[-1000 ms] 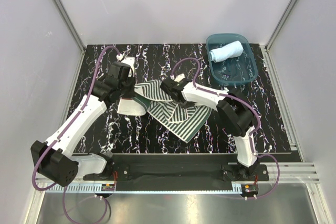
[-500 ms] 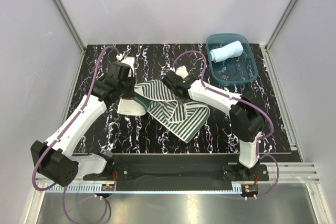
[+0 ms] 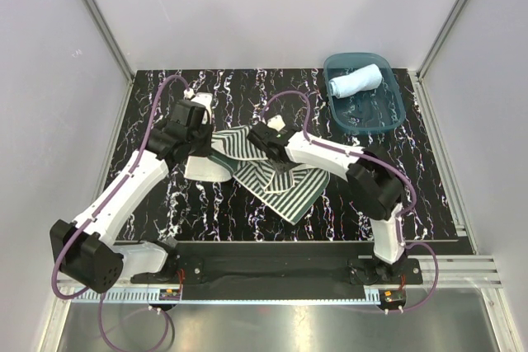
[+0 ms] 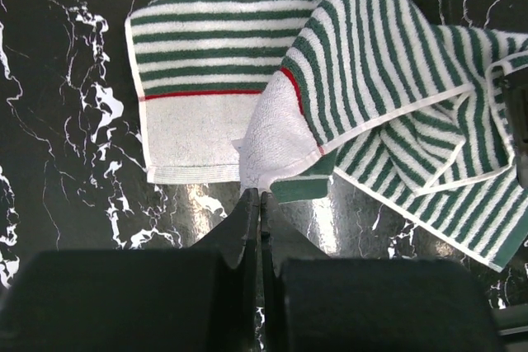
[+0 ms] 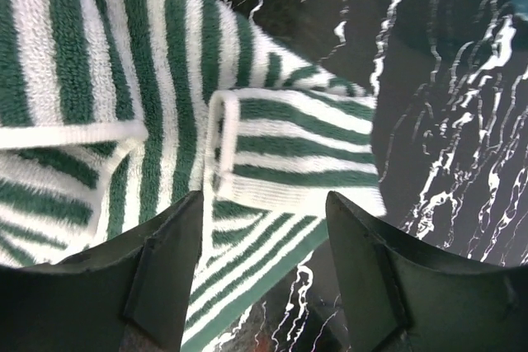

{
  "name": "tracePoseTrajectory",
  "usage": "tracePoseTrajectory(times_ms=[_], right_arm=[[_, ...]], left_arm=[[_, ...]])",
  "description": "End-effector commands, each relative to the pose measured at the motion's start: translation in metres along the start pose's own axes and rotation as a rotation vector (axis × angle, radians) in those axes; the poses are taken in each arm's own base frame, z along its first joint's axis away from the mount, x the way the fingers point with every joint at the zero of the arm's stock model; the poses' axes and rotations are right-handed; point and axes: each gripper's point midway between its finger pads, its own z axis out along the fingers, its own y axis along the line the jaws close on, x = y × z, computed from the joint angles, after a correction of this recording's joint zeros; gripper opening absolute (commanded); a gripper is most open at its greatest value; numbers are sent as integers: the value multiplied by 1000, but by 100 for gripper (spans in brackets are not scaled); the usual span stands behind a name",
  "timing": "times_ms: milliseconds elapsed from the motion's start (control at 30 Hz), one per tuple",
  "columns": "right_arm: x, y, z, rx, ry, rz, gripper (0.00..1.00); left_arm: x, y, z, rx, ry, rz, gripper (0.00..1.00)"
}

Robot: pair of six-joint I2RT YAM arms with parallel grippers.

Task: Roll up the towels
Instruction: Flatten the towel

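Observation:
The green-and-white striped towel (image 3: 285, 187) lies crumpled and partly folded mid-table, its white band (image 4: 194, 133) flat at the left. My left gripper (image 4: 254, 195) is shut on a white corner fold of it, which rises in a peak to the fingertips; from above it shows at the towel's left end (image 3: 205, 144). My right gripper (image 5: 264, 198) hangs open just over the towel's far side (image 3: 259, 141), with a folded striped flap (image 5: 289, 146) below its jaws and nothing held. The light blue towel (image 3: 356, 80) lies rolled inside the teal tub.
The translucent teal tub (image 3: 388, 117) stands at the back right corner of the black marbled table (image 3: 429, 187). White enclosure walls close in on the table on three sides. Purple cables loop off both arms.
My right gripper has opened and let go of the striped towel, then shifted slightly left. My left gripper stays shut on the towel and has kept its place.

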Motion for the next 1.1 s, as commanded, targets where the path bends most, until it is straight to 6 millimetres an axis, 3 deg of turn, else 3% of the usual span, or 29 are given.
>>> tracePoseTrajectory(times_ms=[0, 133, 300, 700, 867, 1067], right_arm=[[-11, 12, 3, -21, -19, -20, 69], [-10, 18, 18, 6, 2, -50, 69], [-15, 15, 21, 40, -9, -43, 68], [-16, -23, 25, 141, -8, -14, 43], [-22, -37, 24, 174, -22, -10, 43], [-26, -42, 24, 175, -31, -9, 25]], left_arm=[[-8, 1, -1, 16, -54, -15, 0], [-1, 8, 8, -1, -39, -20, 0], [4, 14, 13, -15, -32, -23, 0], [8, 14, 20, 7, -17, -39, 0], [9, 15, 20, 7, -16, -41, 0], [9, 15, 21, 7, -14, -40, 0]])
